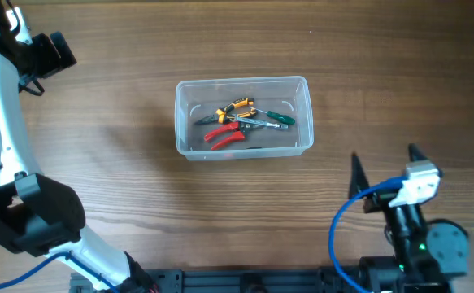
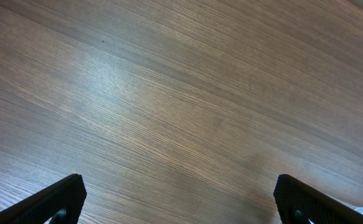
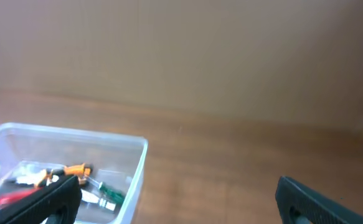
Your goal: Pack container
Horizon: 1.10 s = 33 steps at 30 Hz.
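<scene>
both your claws released, container mid-bench
nearest you, the right claw [image 1: 383,159] sits spread, pointing past the right side of the container [image 1: 241,80] with pliers [image 1: 224,136] inside; farther left, the left claw [image 2: 178,202] gapes, facing down over the bench [image 2: 169,93].

The overhead view looks straight down on the table [image 1: 383,65], the left wrist view faces bare wood closely near the far left corner, and the right wrist view looks low from the near right edge, sharing the container [image 1: 243,80] with overhead.
</scene>
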Available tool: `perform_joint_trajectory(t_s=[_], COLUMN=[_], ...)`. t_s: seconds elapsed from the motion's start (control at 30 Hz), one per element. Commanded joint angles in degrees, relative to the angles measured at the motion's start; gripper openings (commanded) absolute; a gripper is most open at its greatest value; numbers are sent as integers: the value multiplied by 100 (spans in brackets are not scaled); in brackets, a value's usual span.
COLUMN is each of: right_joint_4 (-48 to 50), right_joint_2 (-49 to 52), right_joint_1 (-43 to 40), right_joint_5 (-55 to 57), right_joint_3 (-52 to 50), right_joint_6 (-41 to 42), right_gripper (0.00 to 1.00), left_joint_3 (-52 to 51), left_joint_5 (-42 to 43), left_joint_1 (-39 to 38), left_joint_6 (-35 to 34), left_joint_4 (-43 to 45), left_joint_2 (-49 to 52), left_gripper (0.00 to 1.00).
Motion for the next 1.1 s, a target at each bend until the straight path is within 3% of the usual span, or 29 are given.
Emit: perform_joint_trajectory(t_s=[0.0, 0.23, 0.9, 1.07], right_joint_4=[420, 1152, 1320, 1318], right_joint_2=[-321, -776, -776, -776], right_joint_1=[-22, -20, -20, -20], right_joint_5=[-160, -153, -116, -116], right_joint_3=[-743, -1982, -2050, -2050], right_joint_6=[389, 831, 833, 833], right_gripper=[100, 100, 100, 100], left_joint_3=[-9, -9, -11, -142], left_joint_5=[50, 48, 50, 48], left_joint_1=[26, 26, 39, -881], left_joint_6=[-57, -55, -55, -55], left_joint_4=[0, 0, -2, 4], left_joint_2=[-4, -2, -2, -1440], left_gripper=[100, 100, 100, 100])
